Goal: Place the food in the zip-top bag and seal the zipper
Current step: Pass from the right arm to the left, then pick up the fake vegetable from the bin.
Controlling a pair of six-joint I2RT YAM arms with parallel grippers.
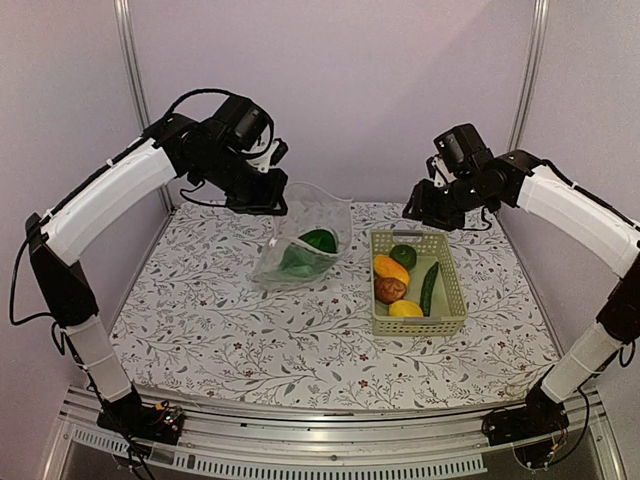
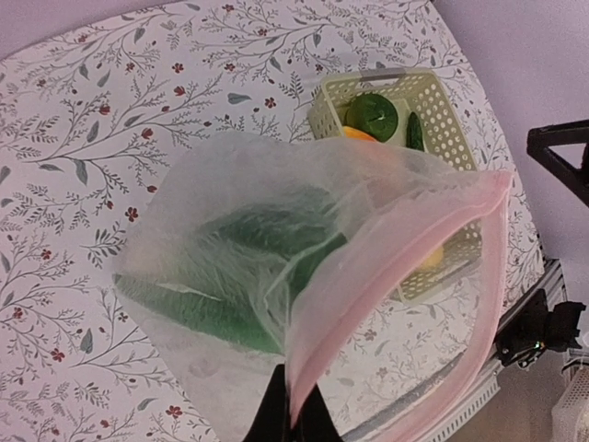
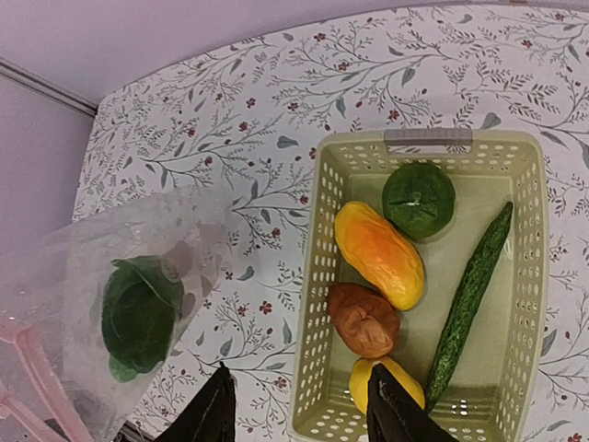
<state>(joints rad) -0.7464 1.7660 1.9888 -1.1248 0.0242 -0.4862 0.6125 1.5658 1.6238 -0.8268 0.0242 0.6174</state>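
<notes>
The clear zip-top bag stands open on the table, and my left gripper is shut on its mouth edge at the pinkish zipper. A leafy green lies inside the bag. My right gripper is open and empty, hovering over the near left wall of the basket. In the basket lie an orange-yellow oval, a brown potato, a lemon, a cucumber and a dark green lump.
The pale green basket sits right of the bag on the floral tablecloth. Purple walls and metal posts close in the back and sides. An aluminium rail runs along the near edge.
</notes>
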